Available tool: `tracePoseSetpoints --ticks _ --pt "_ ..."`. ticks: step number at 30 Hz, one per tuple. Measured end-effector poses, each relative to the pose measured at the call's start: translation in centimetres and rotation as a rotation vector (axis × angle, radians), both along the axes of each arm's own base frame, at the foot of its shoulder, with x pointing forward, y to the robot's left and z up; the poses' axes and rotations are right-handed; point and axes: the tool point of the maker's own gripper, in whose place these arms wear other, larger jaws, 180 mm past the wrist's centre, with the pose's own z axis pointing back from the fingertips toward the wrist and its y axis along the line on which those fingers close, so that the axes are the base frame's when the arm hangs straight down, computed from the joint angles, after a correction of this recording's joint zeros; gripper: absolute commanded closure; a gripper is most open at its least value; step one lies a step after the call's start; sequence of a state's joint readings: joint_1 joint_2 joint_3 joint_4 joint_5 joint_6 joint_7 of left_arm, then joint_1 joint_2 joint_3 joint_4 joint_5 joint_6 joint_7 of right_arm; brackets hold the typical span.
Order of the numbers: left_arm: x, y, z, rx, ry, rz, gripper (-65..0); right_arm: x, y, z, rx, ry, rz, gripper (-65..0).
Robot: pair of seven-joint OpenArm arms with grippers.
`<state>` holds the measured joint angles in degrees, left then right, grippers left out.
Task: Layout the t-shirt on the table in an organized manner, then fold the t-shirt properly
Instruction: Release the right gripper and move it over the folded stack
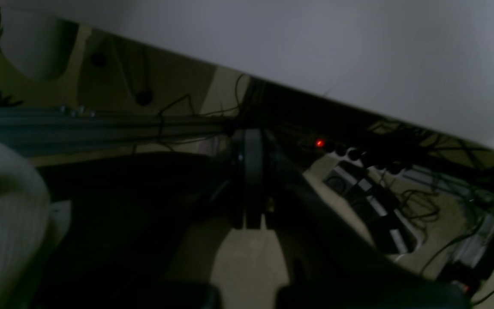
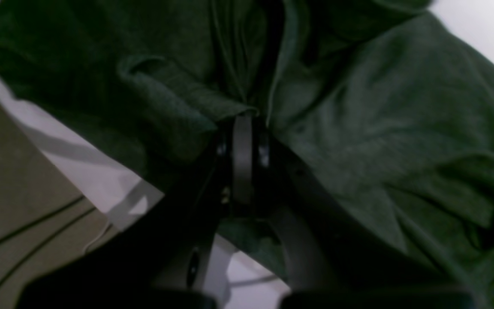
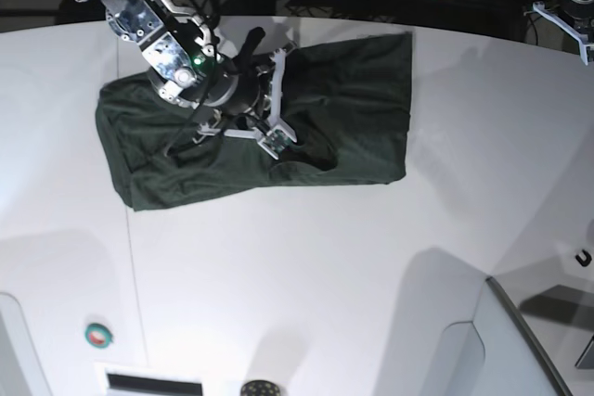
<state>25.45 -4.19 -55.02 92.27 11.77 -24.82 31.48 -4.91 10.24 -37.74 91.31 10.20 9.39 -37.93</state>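
The dark green t-shirt (image 3: pixel 353 99) lies spread and wrinkled on the white table (image 3: pixel 306 294), towards its far side. My right gripper (image 3: pixel 262 41) reaches in from the upper left and sits on the middle of the shirt. In the right wrist view the right gripper (image 2: pixel 242 122) is shut on a raised fold of the t-shirt (image 2: pixel 380 128). My left gripper (image 1: pixel 250 135) is shut on nothing. It hangs off the table (image 1: pixel 358 51), over the floor. Only part of the left arm (image 3: pixel 561 16) shows, at the top right of the base view.
A power strip (image 1: pixel 358 189) with a red light and tangled cables lie on the floor past the table's far edge. A green button (image 3: pixel 97 334) and a black knob (image 3: pixel 260 387) sit near the front. A grey panel (image 3: pixel 520 340) rises at the front right.
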Motion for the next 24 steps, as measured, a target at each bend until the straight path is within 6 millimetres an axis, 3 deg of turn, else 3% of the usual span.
tracePoseSetpoints --ticks 4,8,11,14,17,20,22,24 --pt "1.0 -0.9 -0.4 -0.025 -0.011 -0.030 0.0 -2.5 -0.3 -0.6 -0.002 0.044 0.006 -0.9" --pt "0.7 -0.8 -0.4 -0.020 -0.002 -0.027 0.0 -2.9 -0.2 -0.5 0.009 0.043 0.006 -2.0" --pt "0.8 -0.8 -0.4 -0.019 -0.003 -0.028 0.0 -2.7 -0.6 -0.5 0.014 0.049 -0.018 -7.7" --pt "0.7 -0.8 -0.4 -0.018 -0.001 -0.028 0.0 -2.1 -2.2 -0.5 0.005 0.048 -0.077 -14.4" --pt "0.7 -0.8 -0.5 -0.021 -0.001 -0.027 0.0 -1.2 -3.4 1.2 0.022 0.004 -0.129 -18.3" --pt "0.1 -1.0 -1.4 -0.043 0.015 -0.015 0.0 -0.4 -2.7 3.5 0.067 -0.049 -0.131 -20.6" --pt "-0.3 -1.0 -1.8 -0.051 0.031 -0.007 0.0 -0.2 -1.3 4.4 0.085 -0.076 -0.090 -15.9" --pt "-0.2 -0.9 -1.7 -0.047 0.027 -0.009 0.0 -0.5 0.7 5.0 0.094 -0.089 -0.010 -3.6"
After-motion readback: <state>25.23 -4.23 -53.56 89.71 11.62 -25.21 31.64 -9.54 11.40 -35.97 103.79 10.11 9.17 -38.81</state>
